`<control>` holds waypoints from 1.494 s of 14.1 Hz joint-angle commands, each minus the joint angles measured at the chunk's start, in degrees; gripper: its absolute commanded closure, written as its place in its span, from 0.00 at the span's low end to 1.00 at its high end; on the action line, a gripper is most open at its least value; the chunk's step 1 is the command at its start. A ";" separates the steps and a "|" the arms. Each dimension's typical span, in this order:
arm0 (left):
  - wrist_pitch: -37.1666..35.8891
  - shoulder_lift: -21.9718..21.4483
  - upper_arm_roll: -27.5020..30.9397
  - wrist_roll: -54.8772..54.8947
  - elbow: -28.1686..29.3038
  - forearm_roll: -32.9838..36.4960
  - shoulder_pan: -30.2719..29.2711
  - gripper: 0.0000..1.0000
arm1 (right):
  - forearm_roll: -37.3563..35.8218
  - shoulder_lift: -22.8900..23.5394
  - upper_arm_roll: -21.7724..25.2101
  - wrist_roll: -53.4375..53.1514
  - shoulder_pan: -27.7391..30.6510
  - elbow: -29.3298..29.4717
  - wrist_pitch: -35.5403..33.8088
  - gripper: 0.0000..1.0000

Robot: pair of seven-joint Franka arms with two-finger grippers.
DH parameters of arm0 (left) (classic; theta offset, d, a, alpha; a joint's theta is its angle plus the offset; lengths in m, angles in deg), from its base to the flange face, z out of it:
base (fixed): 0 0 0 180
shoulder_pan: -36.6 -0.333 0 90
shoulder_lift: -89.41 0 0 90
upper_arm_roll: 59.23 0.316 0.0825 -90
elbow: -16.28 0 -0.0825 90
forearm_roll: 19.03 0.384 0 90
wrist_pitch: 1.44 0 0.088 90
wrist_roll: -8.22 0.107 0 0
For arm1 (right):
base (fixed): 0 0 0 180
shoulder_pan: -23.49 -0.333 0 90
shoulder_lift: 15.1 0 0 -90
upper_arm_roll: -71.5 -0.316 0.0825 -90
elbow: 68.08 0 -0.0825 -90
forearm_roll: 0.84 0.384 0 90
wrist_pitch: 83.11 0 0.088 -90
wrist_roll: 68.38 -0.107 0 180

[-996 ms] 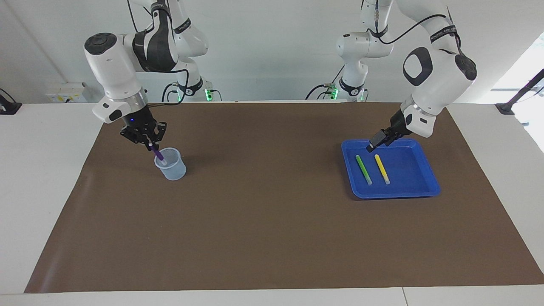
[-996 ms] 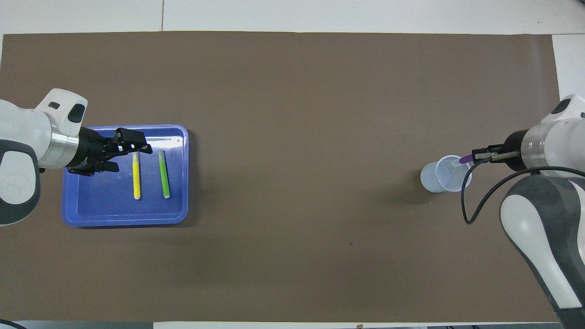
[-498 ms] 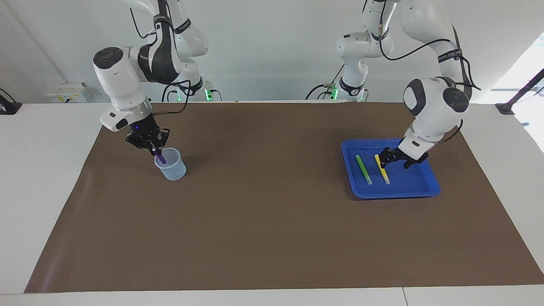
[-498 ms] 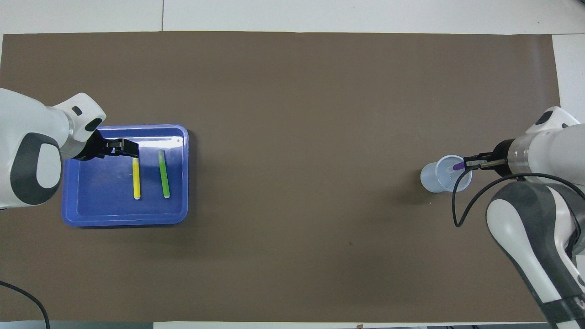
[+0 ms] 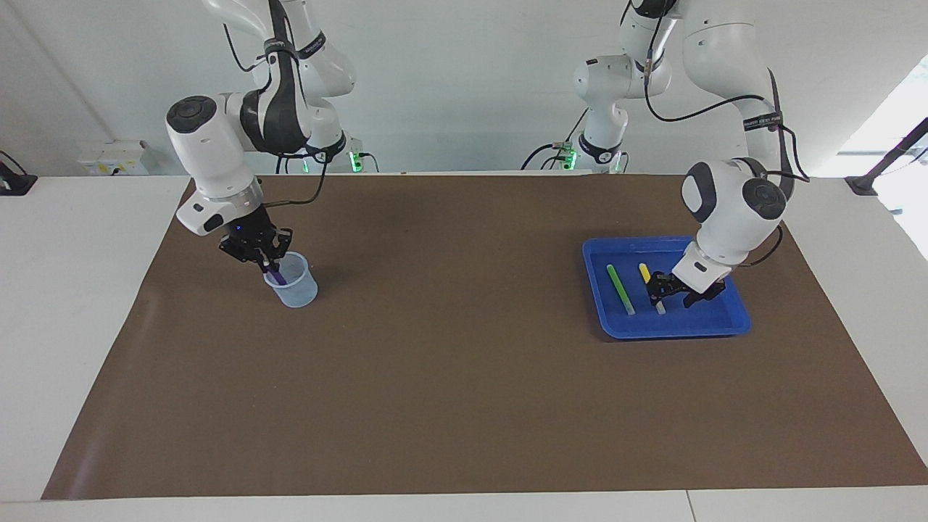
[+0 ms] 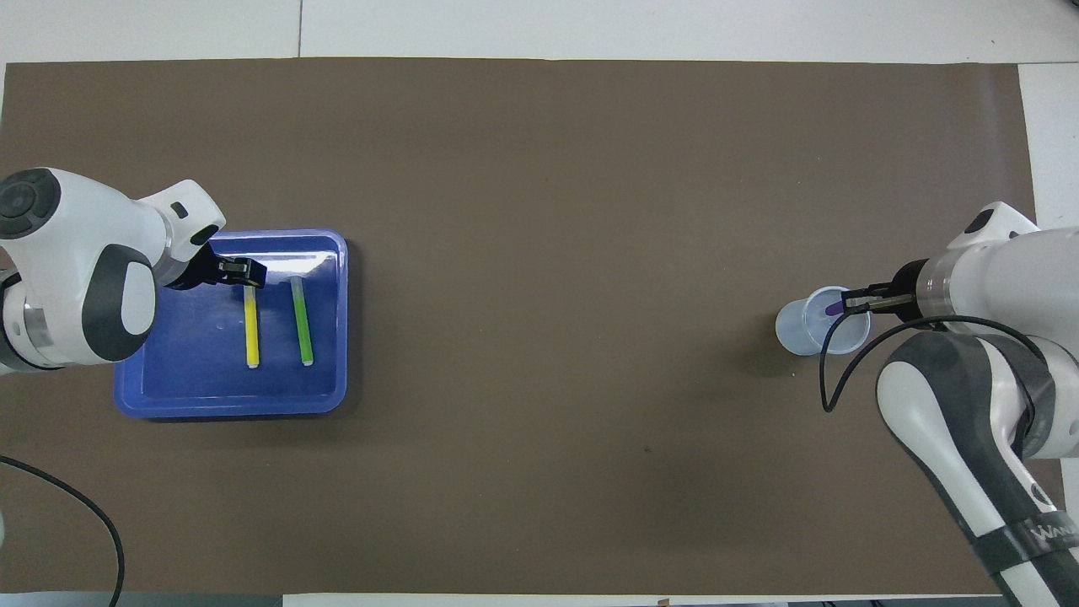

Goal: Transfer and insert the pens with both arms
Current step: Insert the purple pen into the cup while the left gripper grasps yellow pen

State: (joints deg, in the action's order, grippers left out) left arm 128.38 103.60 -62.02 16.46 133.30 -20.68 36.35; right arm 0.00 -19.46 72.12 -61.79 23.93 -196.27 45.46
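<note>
By the right arm's edge of the surface, the right end effector (image 5: 265, 257), clamped on the purple pen (image 5: 273, 274) inside the cup (image 5: 299, 294), could tip the cup; by the left arm's edge, the left end effector (image 5: 670, 291), fingers apart over the yellow pen (image 5: 644, 270) in the tray (image 5: 674, 333), might pinch off-centre.

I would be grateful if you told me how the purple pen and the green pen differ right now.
The purple pen stands tilted in the clear cup, gripped by the right pincer; the green pen lies flat in the blue tray, untouched. The purple pen is at the right arm's end of the table, the green at the left arm's. Both are slim sticks.
</note>
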 commanded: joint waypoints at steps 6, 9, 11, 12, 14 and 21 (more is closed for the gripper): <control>1.74 -0.65 -0.38 0.29 2.86 1.12 -0.54 0.42 | -0.75 0.58 -0.44 1.06 1.49 -1.18 1.94 1.00; 1.66 -0.65 -0.38 0.29 2.95 1.12 -0.63 0.63 | -0.75 1.19 -0.44 0.97 1.58 -1.27 3.00 1.00; 1.57 -0.65 -0.38 0.29 2.95 1.12 -0.63 0.85 | -0.75 1.19 -0.44 0.88 1.49 -1.19 3.09 1.00; 1.57 -0.65 -0.38 0.29 2.95 1.03 -0.63 0.94 | -0.75 1.19 -0.44 0.88 1.49 -1.18 3.09 1.00; 1.48 -0.65 -0.38 0.29 2.86 1.03 -0.81 1.00 | -0.75 1.28 -0.44 0.97 1.49 -1.18 3.18 0.77; -5.09 -0.48 -0.29 0.03 -2.13 0.94 -1.94 1.00 | -0.57 1.55 -0.53 -0.52 1.49 3.20 1.42 0.16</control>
State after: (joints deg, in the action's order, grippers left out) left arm 127.32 103.52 -62.01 16.49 133.84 -20.58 35.93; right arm 0.00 -18.06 72.15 -61.81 24.60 -195.43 47.74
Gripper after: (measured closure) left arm 0.837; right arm 0.251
